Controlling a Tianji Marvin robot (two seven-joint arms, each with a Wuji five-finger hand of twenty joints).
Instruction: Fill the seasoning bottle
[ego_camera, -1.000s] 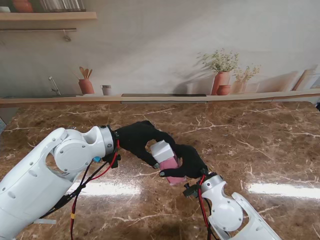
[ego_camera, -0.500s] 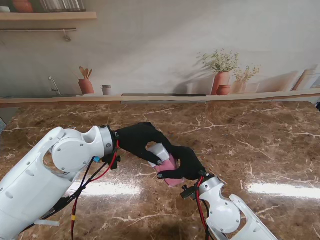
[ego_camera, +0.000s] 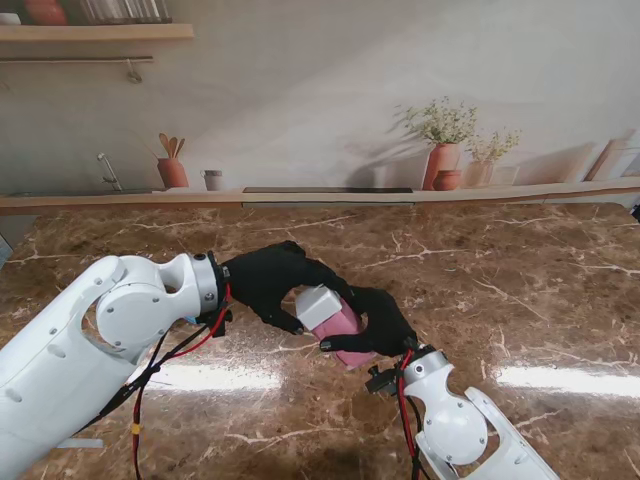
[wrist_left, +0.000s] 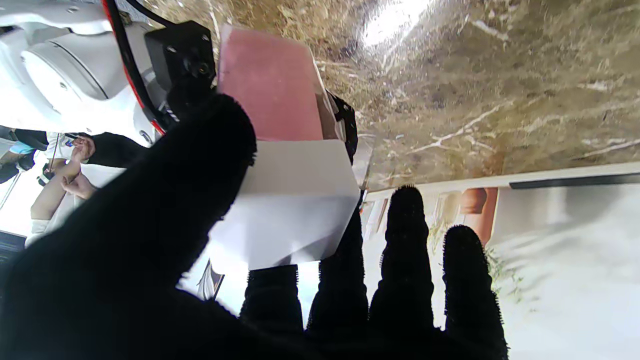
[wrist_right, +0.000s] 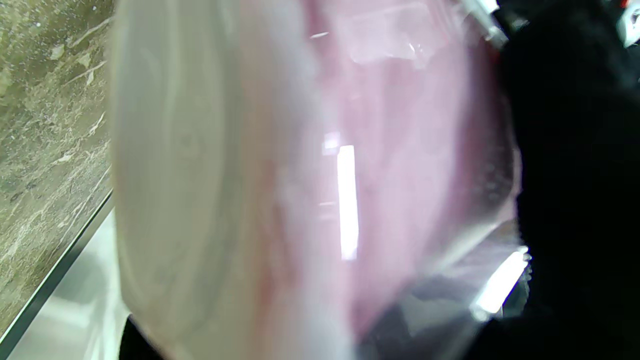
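A brown marble table (ego_camera: 520, 290) meets a pale wall (ego_camera: 300, 90) printed with potted plants (ego_camera: 443, 145) and a shelf (ego_camera: 95, 32).

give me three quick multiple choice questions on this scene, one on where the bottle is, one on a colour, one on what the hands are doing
1. Where is the seasoning bottle?
A. Lying on the shelf
B. Held over the marble table between both hands
C. Standing alone at the table's far edge

2. What colour is the bottle's cap?
A. White
B. Green
C. Black

3. What is the left hand doing?
A. Resting flat on the table
B. Hanging open, away from the bottle
C. Open around the cap

Answers: 1 B, the right hand grips the pink body while the left is at the cap. 2 A, the left wrist view shows a white cap above pink. 3 C, its thumb and fingers are open around the cap.
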